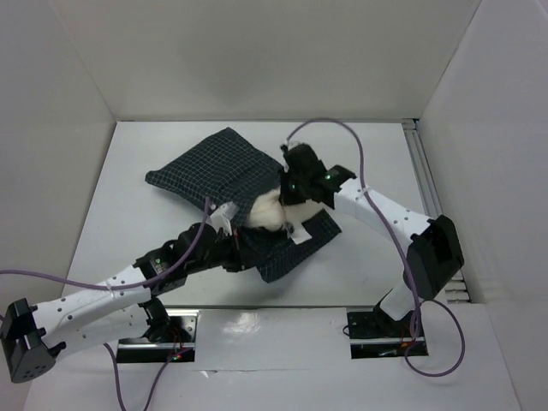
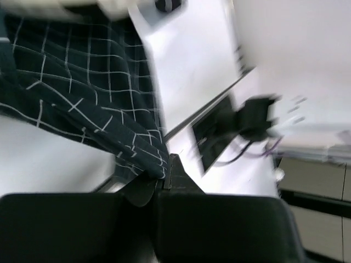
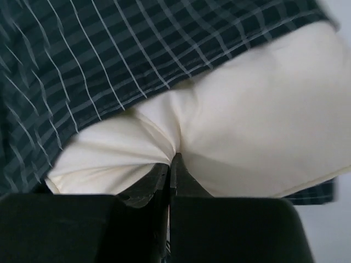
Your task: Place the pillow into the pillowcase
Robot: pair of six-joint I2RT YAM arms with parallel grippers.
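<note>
The dark checked pillowcase (image 1: 218, 171) lies crumpled across the middle of the table, with the cream pillow (image 1: 267, 212) bunched at its open right side and a large part of it showing. My left gripper (image 1: 238, 244) is shut on the near hem of the pillowcase (image 2: 109, 115); the fabric hangs from the closed tips. My right gripper (image 1: 289, 190) is shut and pinches a fold of the pillow (image 3: 247, 131), which fills the right wrist view under the pillowcase edge (image 3: 109, 55).
White walls enclose the table on the left, back and right. A metal rail (image 1: 428, 180) runs along the right side. Two base plates (image 1: 158, 338) sit at the near edge, and purple cables (image 1: 342, 128) loop above the right arm.
</note>
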